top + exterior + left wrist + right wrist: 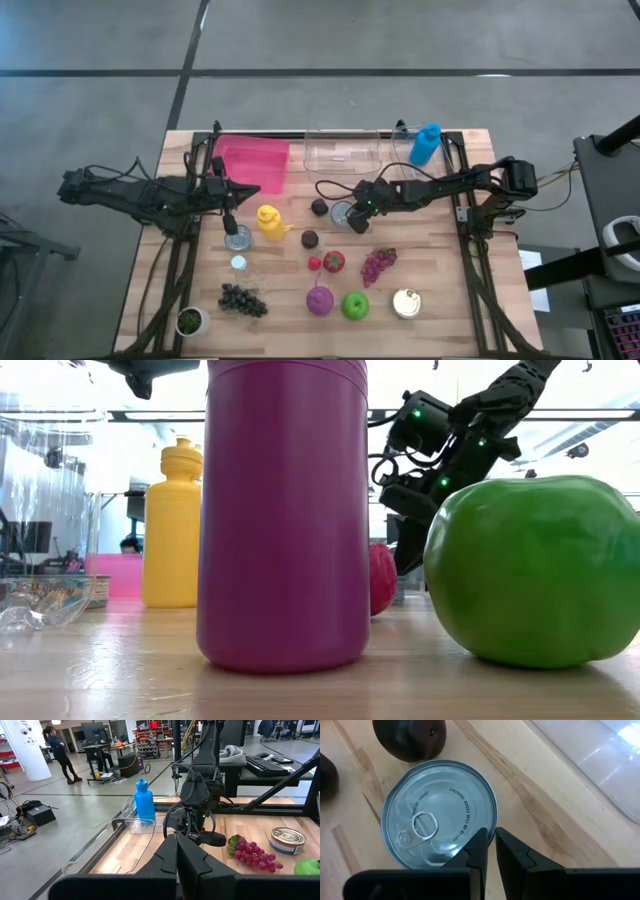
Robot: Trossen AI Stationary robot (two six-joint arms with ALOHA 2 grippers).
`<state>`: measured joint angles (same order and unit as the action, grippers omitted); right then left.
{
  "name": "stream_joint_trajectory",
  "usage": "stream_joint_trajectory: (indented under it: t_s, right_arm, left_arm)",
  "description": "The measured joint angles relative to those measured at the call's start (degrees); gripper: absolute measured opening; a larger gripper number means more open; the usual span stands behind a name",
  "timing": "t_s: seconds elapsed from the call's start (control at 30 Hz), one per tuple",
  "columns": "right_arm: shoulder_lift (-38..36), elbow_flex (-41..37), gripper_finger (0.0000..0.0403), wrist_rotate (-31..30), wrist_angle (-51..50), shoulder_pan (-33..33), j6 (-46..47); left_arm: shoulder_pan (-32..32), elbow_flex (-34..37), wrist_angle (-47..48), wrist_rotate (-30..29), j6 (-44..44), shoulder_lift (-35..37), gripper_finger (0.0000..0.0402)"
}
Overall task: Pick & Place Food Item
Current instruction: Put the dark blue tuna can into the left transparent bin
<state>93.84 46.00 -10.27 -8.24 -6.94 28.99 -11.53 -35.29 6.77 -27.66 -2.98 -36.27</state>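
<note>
A silver pull-tab can (pixel 341 211) (pixel 437 815) stands on the wooden table beside two dark round fruits (pixel 319 207) (pixel 310 239). My right gripper (pixel 352 221) (pixel 491 839) points down over that can's edge, its fingers shut. My left gripper (pixel 231 222) (pixel 176 845) is shut and hangs in the air above a second silver can (pixel 238 238), next to the yellow bottle (pixel 270 222). A pink bin (pixel 252 162) and a clear bin (pixel 342 150) sit at the table's far edge. My right gripper has its shut fingertips (pixel 480 840) over the rim (pixel 494 820) of the can's lid, coming from above and pointing down. The can stands upright on the table. Whether the tips touch the rim, I cannot tell.
Near the front lie a red strawberry (pixel 333 262), red grapes (pixel 378 265), dark grapes (pixel 243 300), a purple bottle (pixel 320 300), a green apple (pixel 355 305), a third can (pixel 406 303) and a small potted plant (pixel 189 321). A blue bottle (pixel 425 145) stands at the far right.
</note>
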Motion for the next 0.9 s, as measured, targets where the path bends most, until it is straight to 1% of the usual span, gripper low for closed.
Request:
stream_joint_trajectory:
  t_s: [0.73, 0.9]
  right_arm:
    - [-0.1, -0.2, 0.0031, -0.2, -1.5, -0.2, 2.3]
    - [-0.6, 0.8, 0.0031, 0.0, -5.4, -0.2, 3.9]
  left_arm:
    - [0.0, 0.0, 0.5, 0.0, 0.0, 0.0, 0.0001]
    - [0.0, 0.0, 0.4, 0.0, 0.0, 0.0, 0.0001]
